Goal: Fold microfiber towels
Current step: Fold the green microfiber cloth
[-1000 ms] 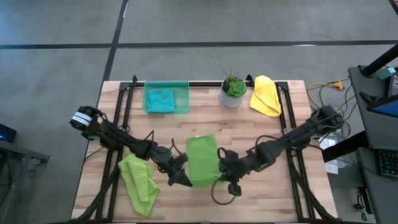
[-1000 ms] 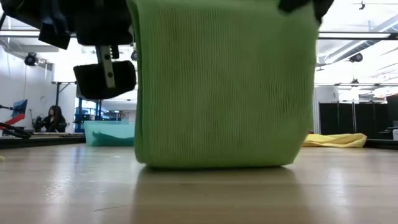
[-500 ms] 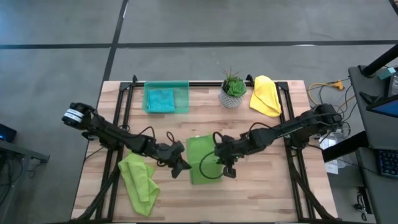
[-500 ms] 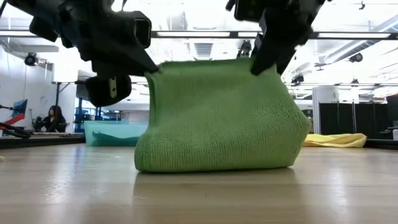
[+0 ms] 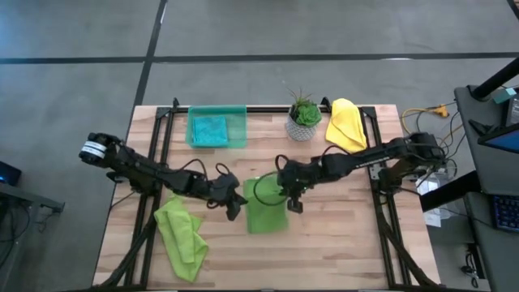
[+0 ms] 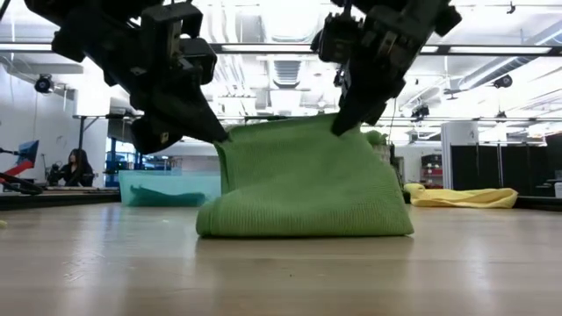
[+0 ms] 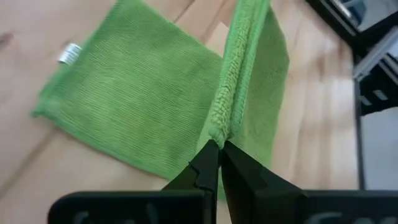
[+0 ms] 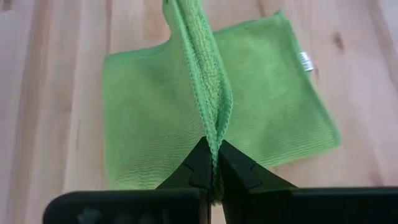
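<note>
A lime green microfiber towel [image 5: 266,212] lies mid-table, its lower part flat on the wood and its upper edge [image 6: 281,130] raised between my two grippers. My left gripper [image 5: 238,204] is shut on the left end of that edge and my right gripper [image 5: 289,197] on the right end. A second lime green towel [image 5: 182,235] lies crumpled at the near left. A teal towel [image 5: 209,130] sits in the tray, and a yellow towel [image 5: 347,123] lies at the far right. My left gripper pinches the raised edge's left corner [image 7: 222,127] between its two fingers, slanting down from the table's left; the hem looks doubled there. The cloth slopes from the fingers to the fold [image 6: 263,224] resting on the table. My right gripper pinches the raised edge's right corner [image 8: 214,124] between its two fingers, slanting down from the table's right. The doubled hem runs away from the fingertips toward the other gripper, and the rest of the towel [image 8: 155,112] lies spread on the wood below.
A see-through green tray [image 5: 235,122] stands at the far left and a small potted plant [image 5: 304,113] at the far middle, just beyond the grippers. Black rails [image 5: 166,138] run along both sides of the table. Bare wood lies near the front edge.
Both grippers have moved toward the table's far edge and down, still shut on the towel's raised edge. The towel, which stood tall and upright, now leans over toward the far side and sits lower; its bottom fold has stayed on the table.
</note>
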You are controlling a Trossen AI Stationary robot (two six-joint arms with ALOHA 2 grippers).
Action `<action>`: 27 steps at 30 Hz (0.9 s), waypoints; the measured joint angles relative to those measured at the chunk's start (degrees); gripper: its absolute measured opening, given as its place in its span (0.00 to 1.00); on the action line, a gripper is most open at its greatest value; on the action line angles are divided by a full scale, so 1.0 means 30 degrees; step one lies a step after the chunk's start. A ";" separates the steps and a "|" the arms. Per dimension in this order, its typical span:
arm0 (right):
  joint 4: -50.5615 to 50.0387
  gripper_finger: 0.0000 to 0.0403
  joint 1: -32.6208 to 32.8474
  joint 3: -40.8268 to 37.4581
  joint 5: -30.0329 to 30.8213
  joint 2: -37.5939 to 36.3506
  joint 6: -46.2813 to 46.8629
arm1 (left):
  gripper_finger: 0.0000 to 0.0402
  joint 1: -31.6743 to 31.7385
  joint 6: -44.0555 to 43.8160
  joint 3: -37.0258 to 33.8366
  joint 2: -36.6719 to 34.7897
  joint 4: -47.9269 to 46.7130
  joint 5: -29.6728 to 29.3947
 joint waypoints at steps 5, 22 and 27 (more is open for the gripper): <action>0.0665 0.02 -0.1005 -0.0587 -0.0584 0.0007 -0.0705 | 0.00 0.0443 0.0540 0.0000 0.0004 -0.0400 -0.0173; 0.2305 0.02 -0.1974 -0.0901 -0.2179 0.0103 -0.3284 | 0.00 0.1026 0.1150 0.0040 0.0018 -0.2103 -0.0459; 0.2254 0.02 -0.1843 -0.0545 -0.4781 0.0594 -0.4449 | 0.00 0.1026 0.3964 0.0506 -0.0261 -0.0571 -0.0467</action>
